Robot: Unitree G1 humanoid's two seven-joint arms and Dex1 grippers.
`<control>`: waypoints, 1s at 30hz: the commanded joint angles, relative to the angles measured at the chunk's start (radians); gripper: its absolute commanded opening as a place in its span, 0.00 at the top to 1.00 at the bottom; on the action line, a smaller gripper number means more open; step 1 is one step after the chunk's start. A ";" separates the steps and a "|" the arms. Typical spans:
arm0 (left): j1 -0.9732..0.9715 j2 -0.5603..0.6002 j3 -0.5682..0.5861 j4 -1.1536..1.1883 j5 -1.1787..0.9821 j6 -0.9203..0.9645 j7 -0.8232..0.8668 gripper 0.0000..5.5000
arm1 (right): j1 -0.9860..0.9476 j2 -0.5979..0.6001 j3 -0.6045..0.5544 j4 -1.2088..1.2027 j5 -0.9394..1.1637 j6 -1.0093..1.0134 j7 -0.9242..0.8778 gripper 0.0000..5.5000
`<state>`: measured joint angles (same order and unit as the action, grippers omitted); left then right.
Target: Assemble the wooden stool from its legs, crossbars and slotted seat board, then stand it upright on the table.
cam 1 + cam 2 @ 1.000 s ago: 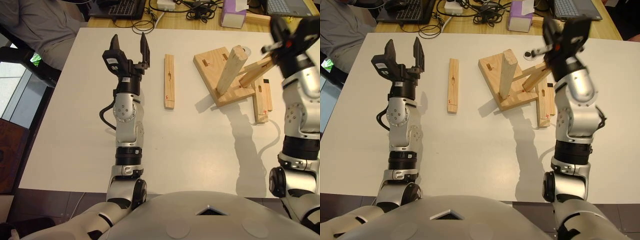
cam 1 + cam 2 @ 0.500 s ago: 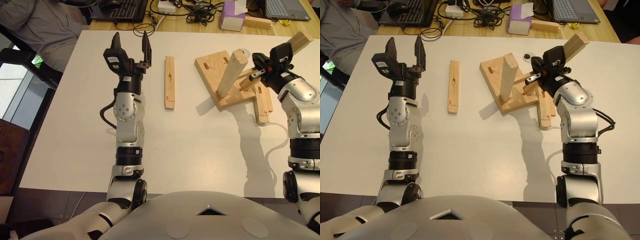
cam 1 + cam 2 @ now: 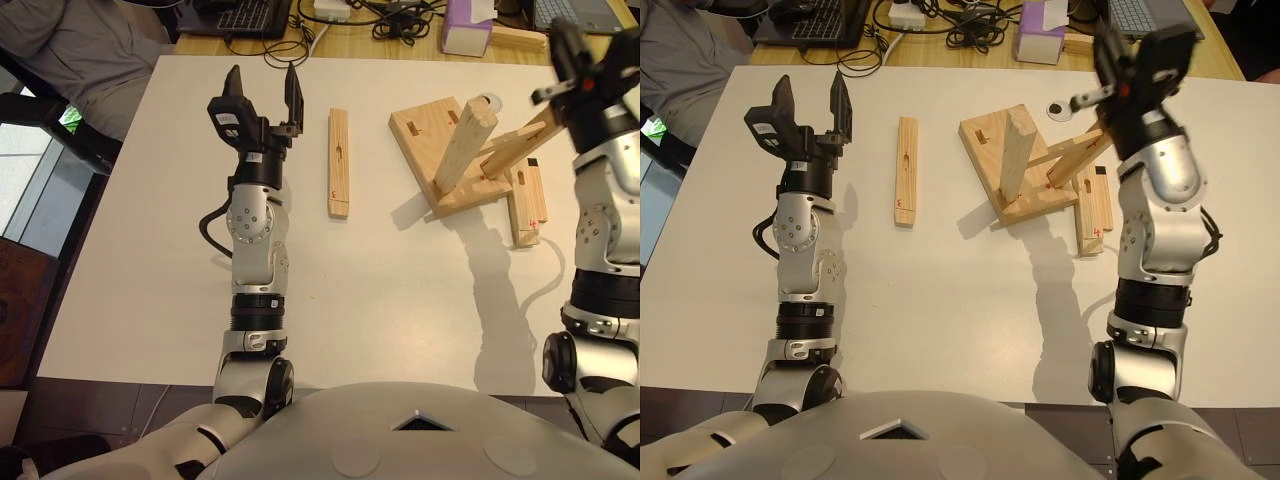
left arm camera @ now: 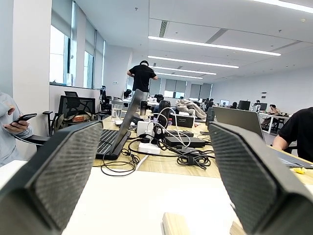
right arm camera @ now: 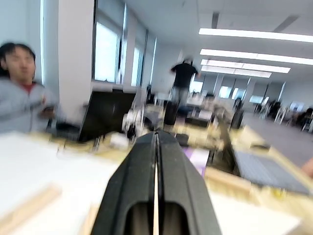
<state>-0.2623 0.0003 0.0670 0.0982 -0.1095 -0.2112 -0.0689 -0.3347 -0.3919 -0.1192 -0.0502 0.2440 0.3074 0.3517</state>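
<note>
Right gripper (image 5: pixel 156 139) has come back up since half a second ago. Then it sat low against the slanted leg (image 3: pixel 515 145); now it is raised, blurred, in front of that leg's far end. Its jaws are pressed together, only a thin seam between them, nothing seen in them. Left gripper (image 3: pixel 261 78) unchanged: jaws wide apart, holding nothing, pointing at the far side of the table. No wooden part has shifted.

Seat board (image 3: pixel 425 135) lies tilted on the white table (image 3: pixel 400 300), between the two grippers and nearer the right one. An upright leg (image 3: pixel 463 140) stands in it. The slanted leg rises from it toward the right jaws. A flat piece (image 3: pixel 526 205) lies on the table below the right jaws, touching the board's corner. A loose bar (image 3: pixel 339 162) lies flat just beside the left jaws, on their right, apart from the board. A small round disc (image 3: pixel 1058 111) sits beyond the board.

Past the table is a far desk (image 3: pixel 350 45) with a keyboard (image 3: pixel 248 15), cables (image 3: pixel 400 18) and a purple tissue box (image 3: pixel 466 25); open office behind.

The table's far edge is just beyond the left fingertips, its left edge well off to their left. Broad bare table lies on the robot's side of both jaws, with a bare strip between bar and board.
</note>
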 commanded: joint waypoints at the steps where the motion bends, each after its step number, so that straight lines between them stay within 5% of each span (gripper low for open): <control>1: -0.008 -0.001 -0.005 -0.006 -0.001 0.014 -0.001 0.28 | 0.125 -0.051 0.099 0.105 -0.060 0.143 0.060 0.99; 14: -0.021 0.002 0.002 0.006 -0.002 0.009 0.001 0.28 | -0.026 0.088 -0.128 -0.077 0.070 -0.250 -0.071 0.99; 17: -0.025 0.005 0.006 0.008 -0.004 0.007 -0.002 0.28 | -0.018 0.051 -0.159 -0.218 0.175 -0.174 -0.042 0.99; 24: -0.028 0.014 0.019 0.012 -0.007 0.004 -0.009 0.28 | 0.288 -0.163 -0.234 -0.483 0.790 0.252 0.286 0.99; 30: -0.042 0.016 0.017 0.021 -0.009 0.002 -0.016 0.28 | 0.441 -0.287 -0.141 -0.508 0.802 0.361 0.464 0.99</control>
<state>-0.2904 0.0081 0.0845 0.1133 -0.1178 -0.2128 -0.0811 0.0775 -0.6418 -0.2936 -0.5501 1.0969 0.6577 0.7814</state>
